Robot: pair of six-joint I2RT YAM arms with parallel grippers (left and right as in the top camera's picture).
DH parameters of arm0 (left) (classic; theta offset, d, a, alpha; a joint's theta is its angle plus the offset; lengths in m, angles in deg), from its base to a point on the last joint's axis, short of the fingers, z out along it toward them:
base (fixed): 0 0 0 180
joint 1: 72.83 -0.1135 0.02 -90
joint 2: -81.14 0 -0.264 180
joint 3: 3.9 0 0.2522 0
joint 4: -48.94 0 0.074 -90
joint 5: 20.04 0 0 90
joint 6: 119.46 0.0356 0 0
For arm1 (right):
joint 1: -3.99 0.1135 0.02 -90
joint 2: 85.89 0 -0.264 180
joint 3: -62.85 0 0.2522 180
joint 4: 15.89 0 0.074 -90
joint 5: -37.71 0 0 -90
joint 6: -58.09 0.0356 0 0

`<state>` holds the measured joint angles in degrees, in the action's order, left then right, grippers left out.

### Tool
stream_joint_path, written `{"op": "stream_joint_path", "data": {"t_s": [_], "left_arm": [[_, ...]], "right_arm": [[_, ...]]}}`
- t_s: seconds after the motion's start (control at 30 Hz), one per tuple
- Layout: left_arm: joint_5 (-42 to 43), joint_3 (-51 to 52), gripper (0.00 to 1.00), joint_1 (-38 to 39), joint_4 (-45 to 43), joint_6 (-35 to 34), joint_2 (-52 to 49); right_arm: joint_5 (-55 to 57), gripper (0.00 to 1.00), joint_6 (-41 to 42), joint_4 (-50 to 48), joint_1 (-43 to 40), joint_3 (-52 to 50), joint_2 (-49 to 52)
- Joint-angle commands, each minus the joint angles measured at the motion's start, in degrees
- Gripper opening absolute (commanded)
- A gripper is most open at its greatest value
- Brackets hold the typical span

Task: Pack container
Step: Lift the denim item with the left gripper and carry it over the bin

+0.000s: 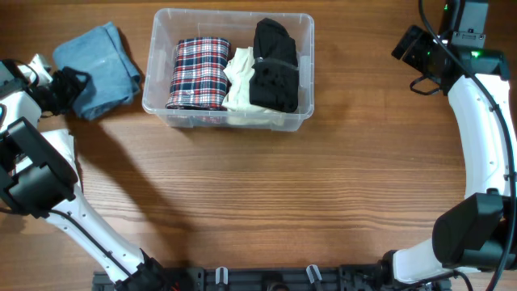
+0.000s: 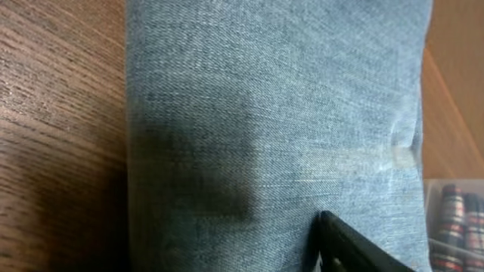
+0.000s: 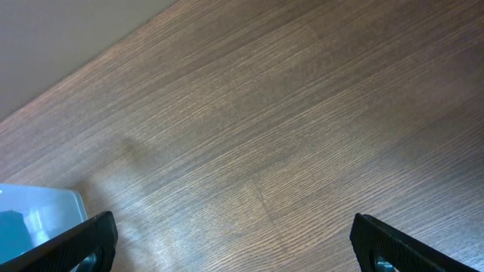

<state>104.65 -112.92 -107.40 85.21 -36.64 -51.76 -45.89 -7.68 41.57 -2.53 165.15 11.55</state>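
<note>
Overhead, the container is sitting at the far middle of the table, holding a plaid roll, a white cloth and a black cloth side by side. Folded denim is lying just left of it. My left gripper is sitting at the denim's near corner; I cannot tell whether it is gripping. My right gripper is hanging wide open over bare wood, holding nothing.

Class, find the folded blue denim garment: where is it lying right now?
Overhead view: the denim garment lies on the table, far left, just outside the container, with the left gripper at its edge.
</note>
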Motion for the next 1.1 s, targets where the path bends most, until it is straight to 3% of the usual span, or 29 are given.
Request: {"op": "stream_joint_path", "data": {"t_s": [0.0, 0.17, 0.4, 0.53, 0.8, 1.07], "left_arm": [[0.83, 0.22, 0.59, 0.66, 1.25, 0.28, -1.68], [0.85, 0.13, 0.04, 0.57, 1.57, 0.26, -1.46], [2.05, -0.9, 0.04, -0.22, 1.57, -1.14, 6.75], [7.69, -2.62, 0.04, -0.28, 0.35, -7.17, 17.0], [16.92, -2.62, 0.04, 0.83, 0.48, -10.21, 39.52], [19.96, -2.62, 0.04, 13.84, 11.34, -9.44, 48.89]], "right_arm": [[-0.5, 0.99, 0.63, -0.13, 0.17, -0.15, 0.63], [-0.5, 1.0, 0.63, -0.13, 0.17, -0.15, 0.63], [-0.5, 1.0, 0.66, -0.13, 0.17, -0.15, 0.63], [-0.5, 1.0, 0.61, -0.13, 0.17, -0.15, 0.63], [-0.5, 1.0, 0.63, -0.13, 0.17, -0.15, 0.63], [-0.5, 1.0, 0.63, -0.13, 0.17, -0.15, 0.63]]}}
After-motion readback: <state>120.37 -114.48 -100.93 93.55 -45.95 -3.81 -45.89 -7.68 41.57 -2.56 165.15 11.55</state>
